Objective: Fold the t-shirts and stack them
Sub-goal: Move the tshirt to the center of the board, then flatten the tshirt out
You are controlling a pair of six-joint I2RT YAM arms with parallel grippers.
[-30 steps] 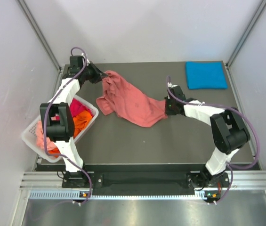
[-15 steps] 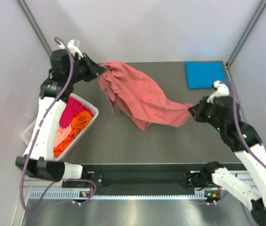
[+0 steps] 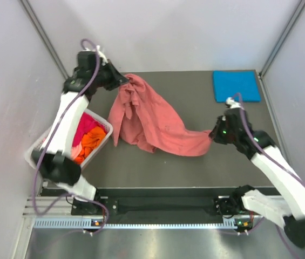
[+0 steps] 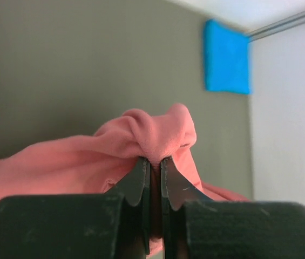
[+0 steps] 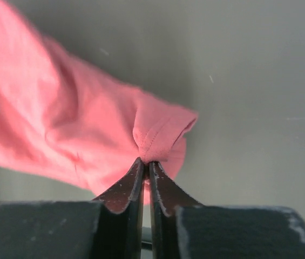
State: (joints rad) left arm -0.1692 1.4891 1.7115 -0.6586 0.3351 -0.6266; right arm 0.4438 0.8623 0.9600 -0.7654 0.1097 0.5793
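Observation:
A salmon-pink t-shirt point(image 3: 152, 116) hangs stretched between my two grippers above the dark table. My left gripper point(image 3: 124, 81) is shut on a bunched edge of it at the back left; the pinched cloth point(image 4: 155, 135) shows in the left wrist view. My right gripper point(image 3: 212, 135) is shut on a hem corner at the middle right, seen in the right wrist view point(image 5: 157, 137). A bright blue t-shirt point(image 3: 236, 86) lies folded flat at the back right corner. Magenta point(image 3: 85, 128), orange point(image 3: 90, 143) and pale pink shirts lie crumpled in the basket.
A white slatted plastic basket point(image 3: 36, 162) stands at the left table edge under my left arm. Grey walls close in the table on the left, back and right. The folded blue shirt also shows in the left wrist view point(image 4: 226, 56).
Both arms have lifted the salmon-pink shirt off the table and then lowered somewhat. The right gripper moved right and toward the front; the shirt now hangs longer between the grippers.

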